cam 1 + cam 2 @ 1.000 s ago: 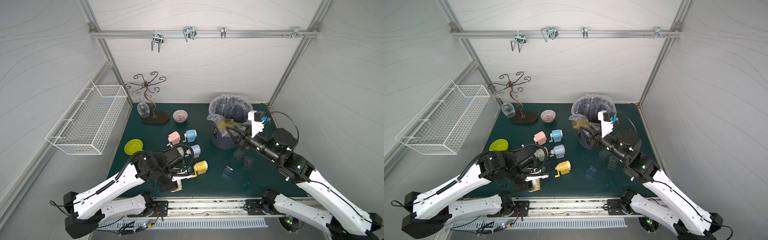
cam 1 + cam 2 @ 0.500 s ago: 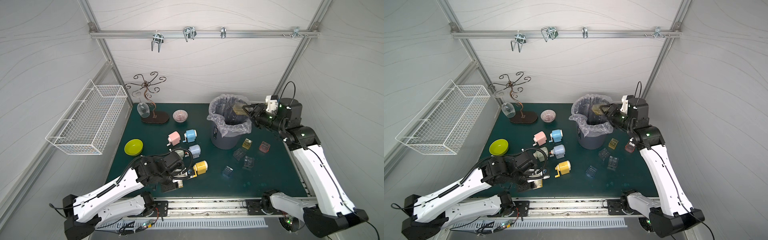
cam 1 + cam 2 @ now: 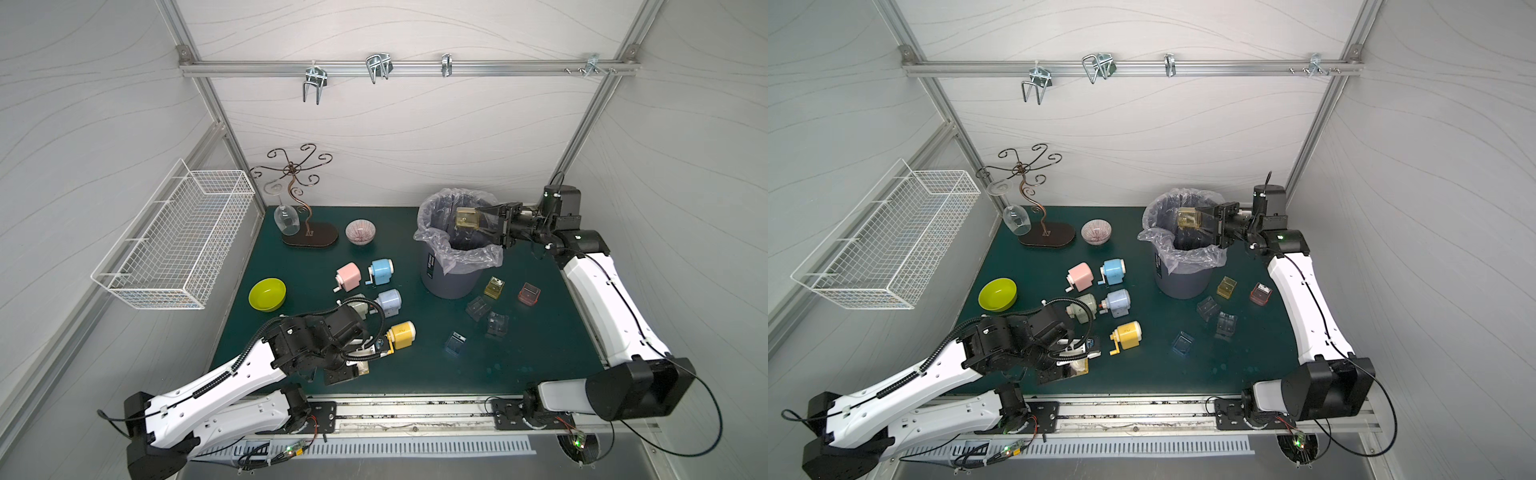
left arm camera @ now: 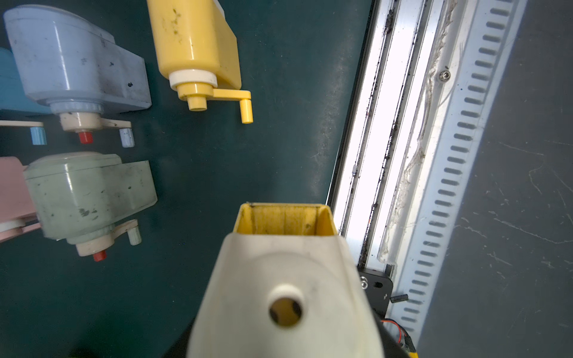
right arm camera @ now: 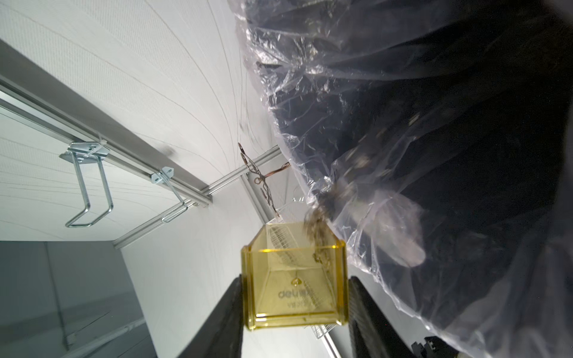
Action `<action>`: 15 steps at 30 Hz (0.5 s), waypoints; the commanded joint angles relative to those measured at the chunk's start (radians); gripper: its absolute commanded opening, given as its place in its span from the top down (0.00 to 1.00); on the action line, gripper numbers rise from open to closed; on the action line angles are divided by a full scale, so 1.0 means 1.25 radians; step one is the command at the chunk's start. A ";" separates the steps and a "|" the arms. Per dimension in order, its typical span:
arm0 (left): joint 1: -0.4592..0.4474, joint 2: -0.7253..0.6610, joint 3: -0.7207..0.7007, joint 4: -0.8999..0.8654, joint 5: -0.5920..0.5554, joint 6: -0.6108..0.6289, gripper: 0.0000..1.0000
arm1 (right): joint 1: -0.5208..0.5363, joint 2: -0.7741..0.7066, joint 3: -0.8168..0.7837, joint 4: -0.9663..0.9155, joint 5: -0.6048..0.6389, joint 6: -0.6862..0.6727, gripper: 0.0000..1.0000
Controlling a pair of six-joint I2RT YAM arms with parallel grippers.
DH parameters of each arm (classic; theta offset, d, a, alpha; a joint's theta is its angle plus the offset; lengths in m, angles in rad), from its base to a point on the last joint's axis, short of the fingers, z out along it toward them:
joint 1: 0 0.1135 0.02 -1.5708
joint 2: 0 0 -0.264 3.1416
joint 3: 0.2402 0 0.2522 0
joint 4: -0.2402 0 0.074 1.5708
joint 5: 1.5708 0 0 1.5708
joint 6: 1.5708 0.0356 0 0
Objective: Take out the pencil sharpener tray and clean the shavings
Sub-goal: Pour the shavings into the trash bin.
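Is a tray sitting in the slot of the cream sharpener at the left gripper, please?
No: the left wrist view shows the slot of the cream sharpener open and empty.

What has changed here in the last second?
The right gripper, gripping the yellow tray, swung from the bin's near side up over its opening; shavings now spill out of the tray. The left gripper still holds the cream sharpener near the front edge; the rest stayed put.

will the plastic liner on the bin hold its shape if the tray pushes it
Probably not: the liner is thin, crinkled film draped loosely over the bin rim, so it likely buckles. It looks very light and may snag.
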 commanded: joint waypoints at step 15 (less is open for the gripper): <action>0.000 0.002 -0.044 0.034 -0.024 0.039 1.00 | -0.055 -0.038 -0.021 0.150 -0.095 0.133 1.00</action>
